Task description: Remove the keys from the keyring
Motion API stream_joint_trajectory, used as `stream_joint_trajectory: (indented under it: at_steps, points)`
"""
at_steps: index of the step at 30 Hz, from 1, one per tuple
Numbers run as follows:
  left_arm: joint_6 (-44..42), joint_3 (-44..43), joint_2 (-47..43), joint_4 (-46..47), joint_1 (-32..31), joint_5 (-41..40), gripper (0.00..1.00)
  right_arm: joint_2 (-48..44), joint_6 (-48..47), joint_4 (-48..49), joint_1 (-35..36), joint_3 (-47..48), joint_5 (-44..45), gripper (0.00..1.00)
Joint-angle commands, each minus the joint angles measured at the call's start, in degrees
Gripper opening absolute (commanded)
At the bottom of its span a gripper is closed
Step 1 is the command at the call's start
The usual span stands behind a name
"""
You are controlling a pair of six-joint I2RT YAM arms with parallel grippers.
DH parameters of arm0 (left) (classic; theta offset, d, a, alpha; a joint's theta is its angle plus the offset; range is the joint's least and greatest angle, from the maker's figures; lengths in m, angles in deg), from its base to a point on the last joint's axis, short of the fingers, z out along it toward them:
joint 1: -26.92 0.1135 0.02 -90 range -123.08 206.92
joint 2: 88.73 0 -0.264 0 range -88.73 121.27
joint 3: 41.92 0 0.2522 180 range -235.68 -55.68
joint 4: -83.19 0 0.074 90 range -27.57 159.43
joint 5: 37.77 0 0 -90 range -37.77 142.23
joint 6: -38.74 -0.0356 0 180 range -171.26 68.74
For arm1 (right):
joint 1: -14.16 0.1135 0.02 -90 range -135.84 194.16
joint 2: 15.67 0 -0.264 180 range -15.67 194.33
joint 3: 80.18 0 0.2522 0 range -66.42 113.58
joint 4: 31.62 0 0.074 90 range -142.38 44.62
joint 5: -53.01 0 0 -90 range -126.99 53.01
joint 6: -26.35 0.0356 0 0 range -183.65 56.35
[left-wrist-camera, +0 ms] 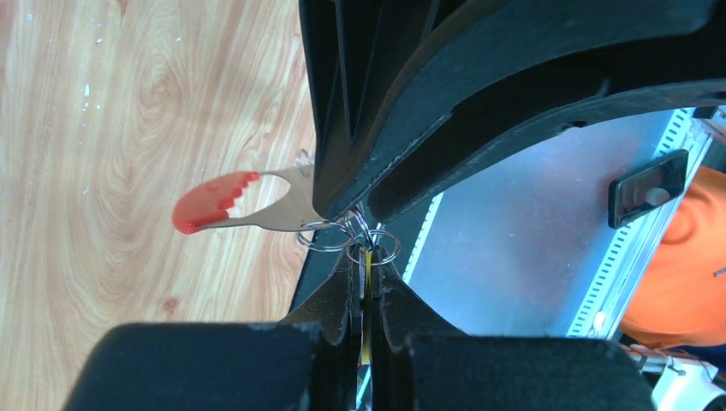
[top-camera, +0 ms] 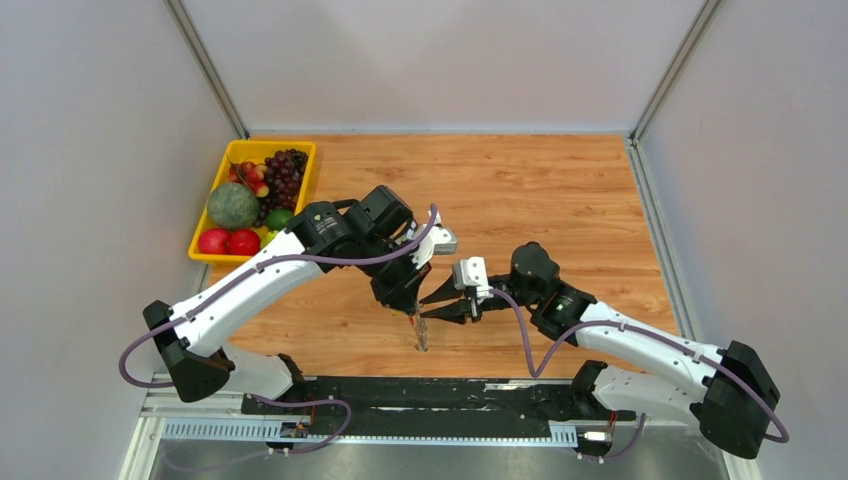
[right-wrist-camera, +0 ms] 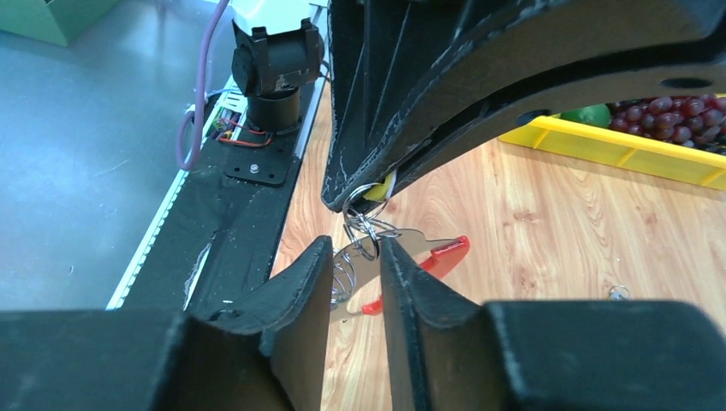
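My left gripper (top-camera: 409, 310) points down over the near table edge. In the left wrist view the left gripper (left-wrist-camera: 371, 257) is shut on a thin flat yellow-edged piece (left-wrist-camera: 368, 287), with linked silver wire rings (left-wrist-camera: 326, 236) at its tips. From the rings hangs the keyring, a flat silver piece with one red-coated end (left-wrist-camera: 214, 205). My right gripper (right-wrist-camera: 357, 248) has its jaws partly apart around the rings (right-wrist-camera: 364, 241), the red-ended piece (right-wrist-camera: 445, 250) just beyond them. I cannot make out separate keys. The left gripper (right-wrist-camera: 364, 199) reaches in from above.
A yellow tray (top-camera: 270, 146) of fruit stands at the back left. A small metal bit (right-wrist-camera: 618, 293) lies on the wooden table (top-camera: 560, 200). A black rail (top-camera: 430, 395) runs along the near edge. Someone in orange (left-wrist-camera: 685, 257) is beyond it.
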Motion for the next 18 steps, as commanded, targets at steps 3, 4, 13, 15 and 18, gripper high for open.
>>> stream_joint_trajectory:
  at_steps: [3, 4, 13, 15, 18]
  points:
    - [-1.5, -2.9, -2.5, 0.0, -0.9, -0.1, 0.0, 1.6, -0.9, 0.5, 0.5, 2.9, -3.9, 0.17]
    - [-1.4, -2.9, -2.5, 0.0, -0.9, -0.2, 0.0, 1.5, -1.0, 0.3, 0.4, 2.9, -3.6, 0.11]
    - [-0.3, -0.1, -5.6, 2.7, -0.9, -2.6, 0.0, -3.3, 0.6, 0.2, 0.5, -0.1, 0.4, 0.0]
    - [0.3, 1.4, -7.2, 4.7, -0.9, -3.0, 0.0, -4.6, 1.5, 1.0, 0.5, -0.9, 1.2, 0.0]
    - [0.6, 3.4, -9.0, 7.5, -0.9, -1.6, 0.0, -7.0, 4.1, 4.5, 0.5, -2.9, 2.8, 0.0]
